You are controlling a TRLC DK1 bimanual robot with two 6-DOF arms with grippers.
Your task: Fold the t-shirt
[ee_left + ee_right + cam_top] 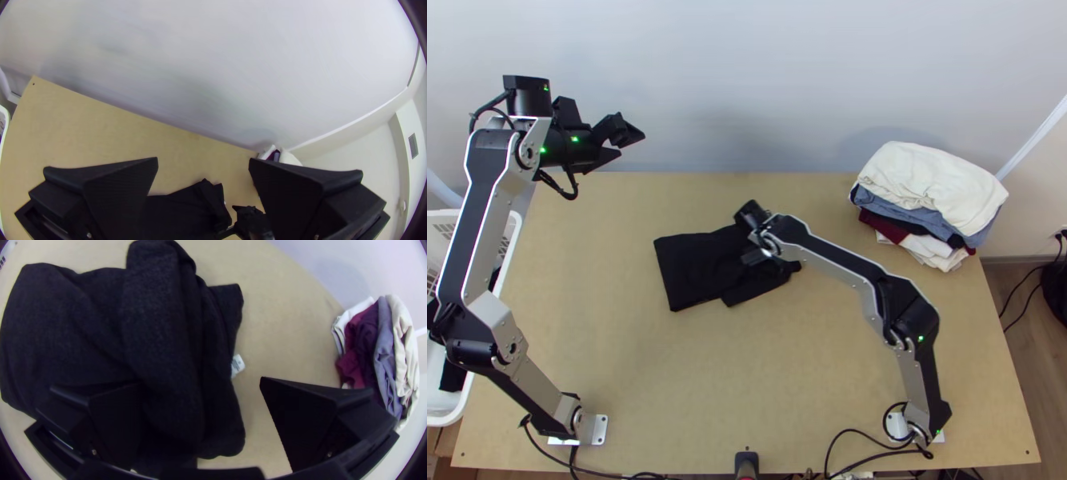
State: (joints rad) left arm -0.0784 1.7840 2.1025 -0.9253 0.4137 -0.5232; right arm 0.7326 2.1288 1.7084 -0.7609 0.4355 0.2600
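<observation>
The black t-shirt (703, 266) lies folded into a compact, uneven bundle near the middle of the table. Over its right part is my right gripper (751, 234), open; in the right wrist view the right gripper (202, 386) has its fingers wide apart above the dark cloth (160, 329), and a small white tag (238, 365) shows at the cloth's edge. My left gripper (631, 142) stands open over the table's far left corner, away from the shirt. In the left wrist view nothing is between the fingers of the left gripper (203, 162), with the shirt (182, 211) farther off below.
A stack of folded clothes (927, 192) sits at the table's far right corner. Beyond the left edge stands a white basket (459, 412) with dark cloth inside. Cables (859, 436) run along the near edge, and a wall rises behind the table.
</observation>
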